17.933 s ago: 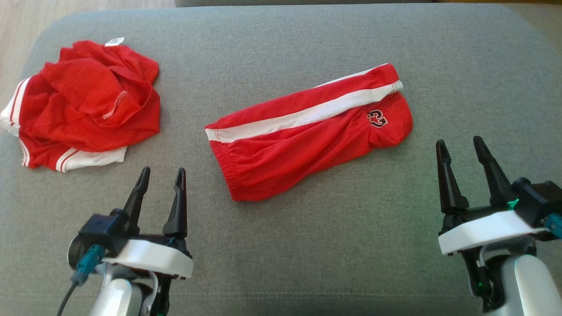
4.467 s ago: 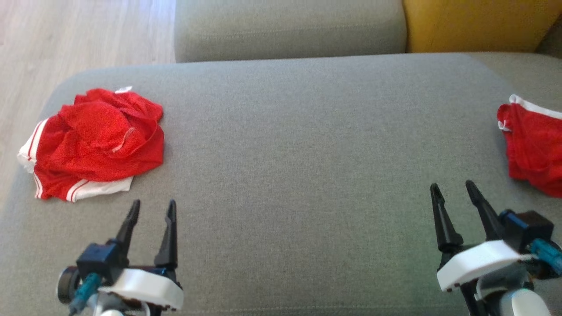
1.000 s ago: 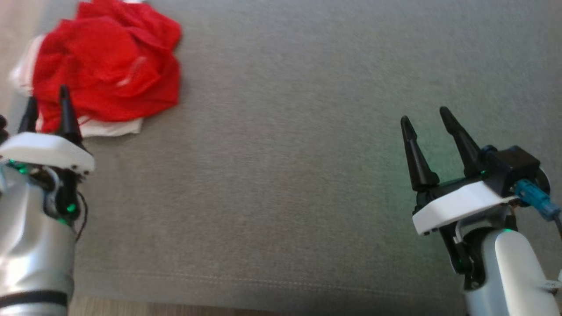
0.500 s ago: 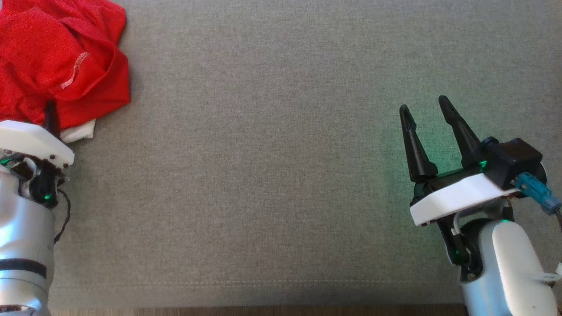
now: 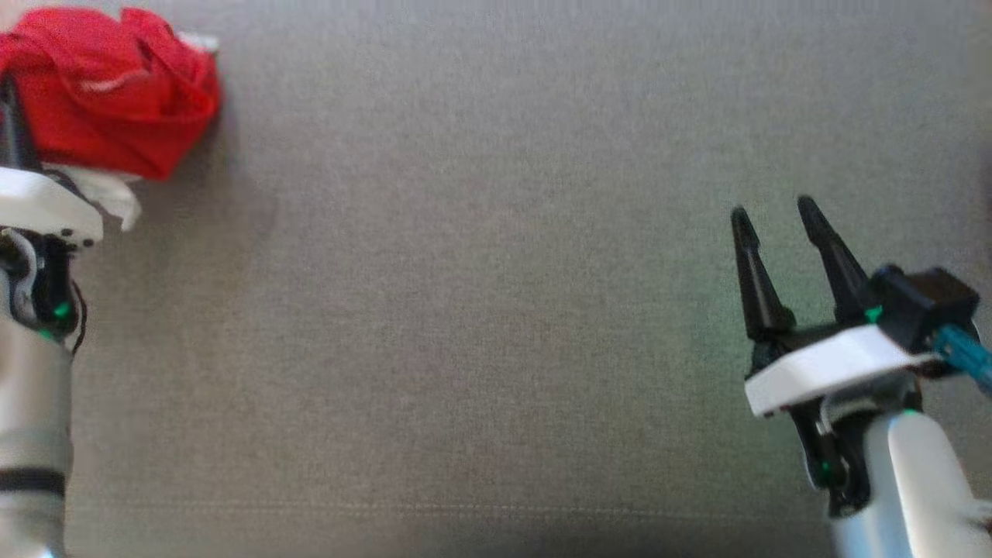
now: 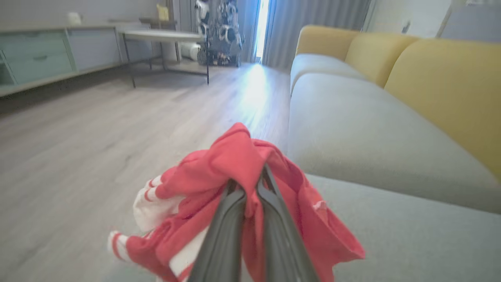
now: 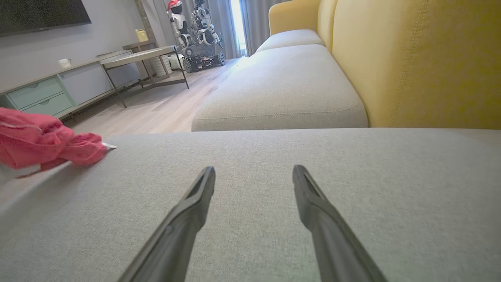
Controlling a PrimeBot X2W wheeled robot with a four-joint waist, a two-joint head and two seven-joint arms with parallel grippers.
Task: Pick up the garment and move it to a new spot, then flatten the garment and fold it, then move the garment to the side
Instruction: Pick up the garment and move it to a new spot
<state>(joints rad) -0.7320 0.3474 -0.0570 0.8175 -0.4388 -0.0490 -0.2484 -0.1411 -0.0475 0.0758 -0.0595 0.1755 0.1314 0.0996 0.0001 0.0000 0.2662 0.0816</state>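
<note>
Wide grey sofa seat (image 5: 496,310) spreads out beneath both grippers, plain fabric from one arm across to the other. Ahead and to the right of the right gripper's fingers stand the yellow back cushions (image 7: 415,62), big and upright. Off beyond the left gripper's tips, past the seat's edge, runs the pale wood floor (image 6: 98,129). Far ahead of the right gripper and to its left there is a long low sideboard (image 7: 43,94) against the wall, then a slim-legged side table (image 7: 145,53), and behind that another robot (image 7: 195,31) parked by the curtains.

Now the garment (image 6: 235,164): red mesh with white striped trim, bunched into a heap right at the left gripper (image 6: 250,184). The jaws are pinched tight together on a fold of the red cloth, which peaks over the tips and spills down on both sides of the two dark fingers (image 6: 223,235). The white trim hangs to the left of those fingers, low down. Whether the heap is clear of the seat, I cannot tell.

Over to the right gripper (image 5: 773,208): jaws spread wide, nothing between them, fingertips poised just above bare cushion. The garment sits well apart from it, far off to its left.
</note>
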